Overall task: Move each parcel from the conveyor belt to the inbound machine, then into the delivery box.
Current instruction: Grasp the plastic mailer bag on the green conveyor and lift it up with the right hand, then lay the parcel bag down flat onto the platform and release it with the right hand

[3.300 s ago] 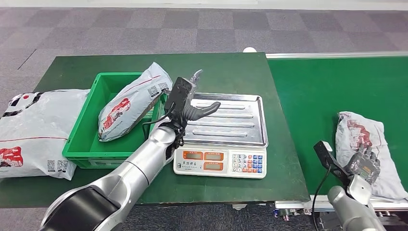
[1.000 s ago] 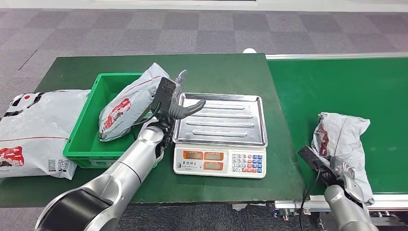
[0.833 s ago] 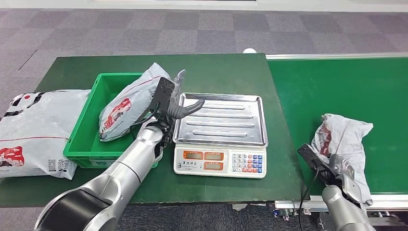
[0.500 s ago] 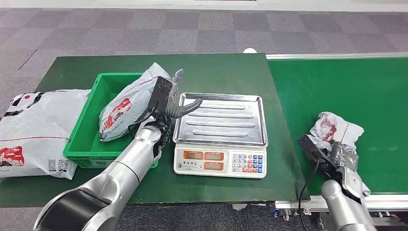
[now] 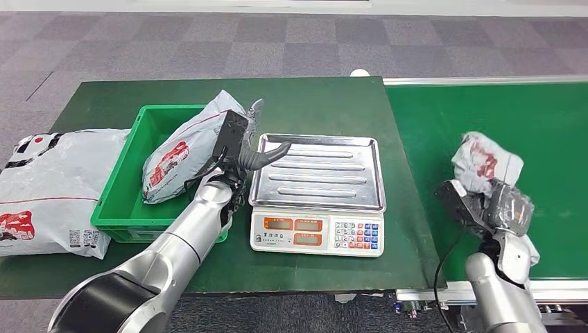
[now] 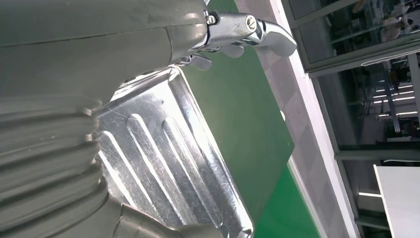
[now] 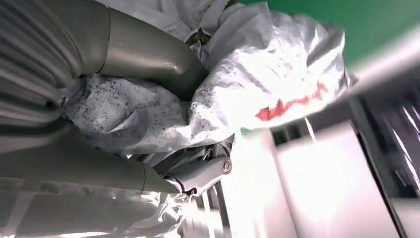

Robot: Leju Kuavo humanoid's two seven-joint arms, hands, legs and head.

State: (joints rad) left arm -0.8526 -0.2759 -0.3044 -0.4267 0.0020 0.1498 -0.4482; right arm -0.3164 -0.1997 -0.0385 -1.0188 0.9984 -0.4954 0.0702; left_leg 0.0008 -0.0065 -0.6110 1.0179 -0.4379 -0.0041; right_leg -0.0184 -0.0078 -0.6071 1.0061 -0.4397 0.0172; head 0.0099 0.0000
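Note:
My right hand (image 5: 505, 208) grips a crumpled grey parcel (image 5: 484, 161) with red print, lifted off the green conveyor belt (image 5: 478, 118); in the right wrist view the thumb and fingers (image 7: 148, 54) clasp the parcel (image 7: 257, 84). The inbound machine is a scale with a steel tray (image 5: 326, 173), bare. My left hand (image 5: 249, 142) hovers open between the tray's left edge (image 6: 163, 148) and the green delivery box (image 5: 121, 201), where another grey parcel (image 5: 187, 146) leans on the box's right wall.
A large grey mailbag (image 5: 48, 187) lies on the dark green table (image 5: 312, 97) left of the box. The scale's keypad and displays (image 5: 315, 232) face me. Belt surface stretches right and back of the lifted parcel. Grey carpet lies beyond the table.
My right hand closed on the parcel on the belt and raised it, bunching it up. My left hand drew back left from over the tray toward the box.

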